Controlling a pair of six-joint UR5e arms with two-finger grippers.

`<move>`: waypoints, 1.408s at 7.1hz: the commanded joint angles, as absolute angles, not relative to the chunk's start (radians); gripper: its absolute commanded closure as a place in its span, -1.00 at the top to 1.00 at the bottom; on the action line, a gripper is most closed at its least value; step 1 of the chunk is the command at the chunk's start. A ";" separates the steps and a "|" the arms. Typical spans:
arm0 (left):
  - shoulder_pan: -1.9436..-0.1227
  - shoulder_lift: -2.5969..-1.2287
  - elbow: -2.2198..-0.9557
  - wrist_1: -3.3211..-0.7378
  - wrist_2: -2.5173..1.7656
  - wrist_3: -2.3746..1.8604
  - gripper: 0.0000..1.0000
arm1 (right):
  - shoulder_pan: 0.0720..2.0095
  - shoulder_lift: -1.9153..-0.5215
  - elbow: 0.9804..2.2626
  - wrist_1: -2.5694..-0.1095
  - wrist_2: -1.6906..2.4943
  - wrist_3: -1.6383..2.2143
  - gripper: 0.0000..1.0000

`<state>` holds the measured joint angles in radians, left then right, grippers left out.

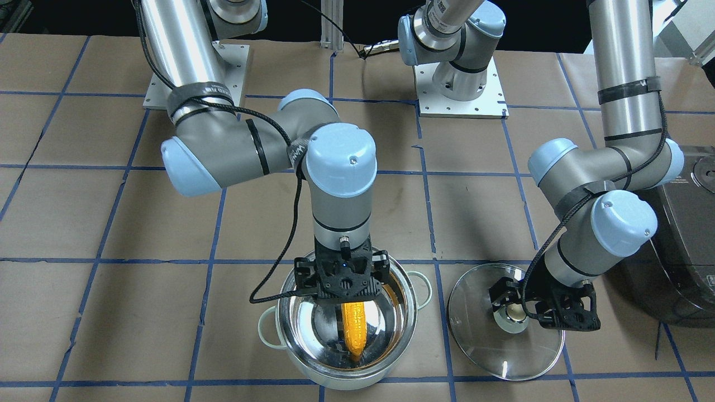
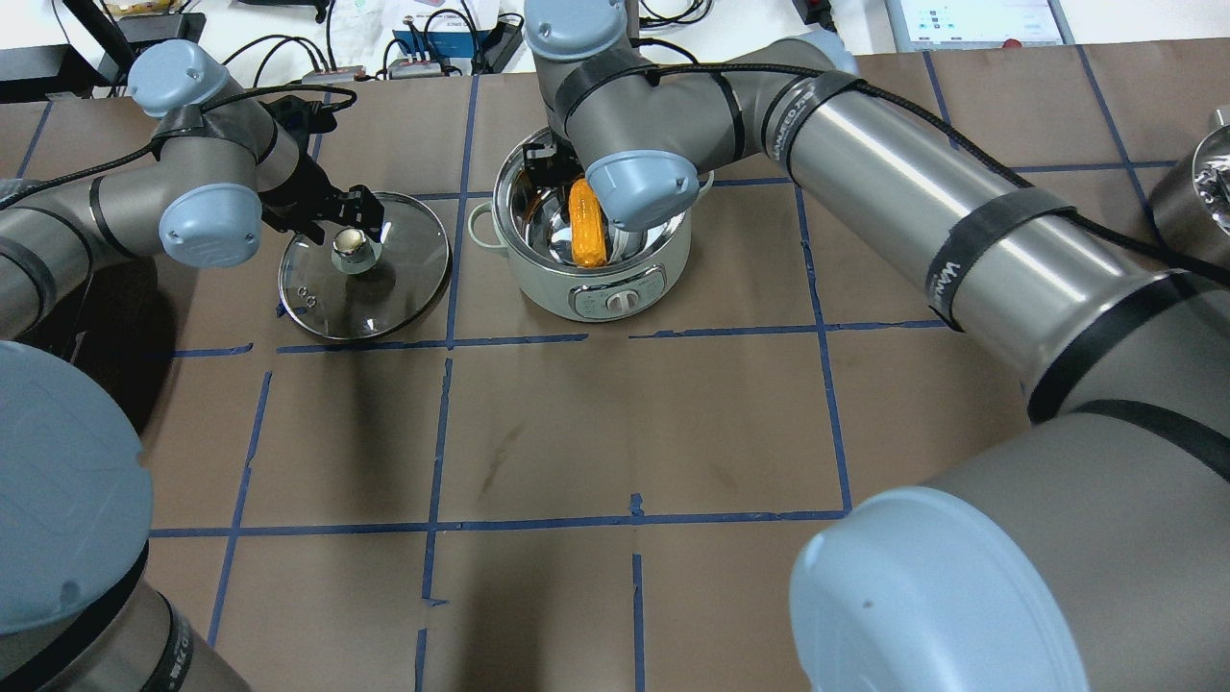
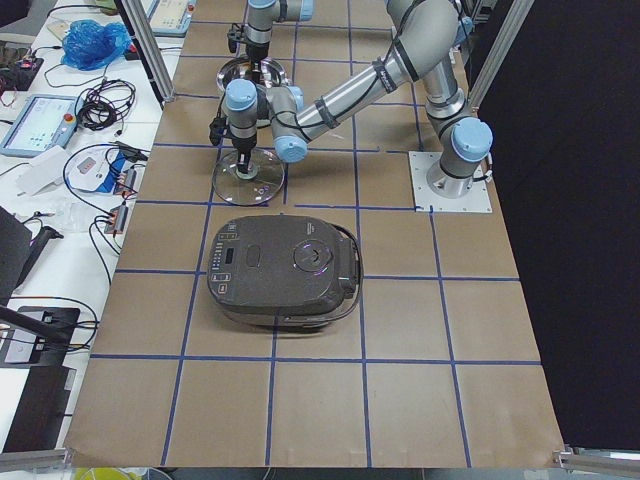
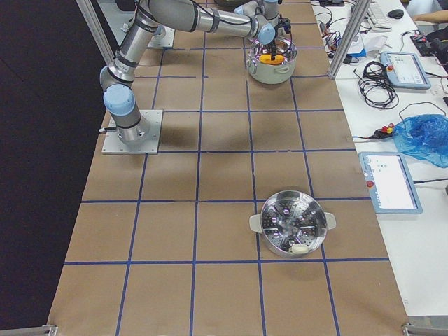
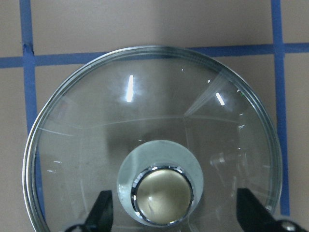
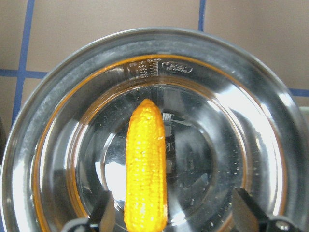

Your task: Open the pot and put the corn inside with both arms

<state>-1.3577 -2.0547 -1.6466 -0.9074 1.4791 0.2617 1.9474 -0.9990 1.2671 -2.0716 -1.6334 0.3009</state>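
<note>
Fingers (image 6: 107, 212) of the right gripper (image 6: 176, 215) are hanging spread wide over the open pot (image 2: 548, 288), while the corn (image 6: 146, 164) is lying inside between them. On the pot's left, seen from the robot, the left gripper (image 5: 176, 212) is hovering with fingers (image 5: 104, 208) spread either side of the knob (image 5: 161, 195) of the lid (image 5: 145, 96), which is resting on the desk (image 2: 538, 432).
</note>
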 commanded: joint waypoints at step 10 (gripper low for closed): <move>-1.436 -1.625 -1.446 -1.727 1.571 0.209 1.00 | 1.661 -1.499 1.513 -1.661 -1.568 0.178 0.76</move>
<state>-1.4330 -1.6420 -1.4260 -1.7301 1.5714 0.2221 1.6615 -1.4972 1.5134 -1.6622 -1.5798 0.1792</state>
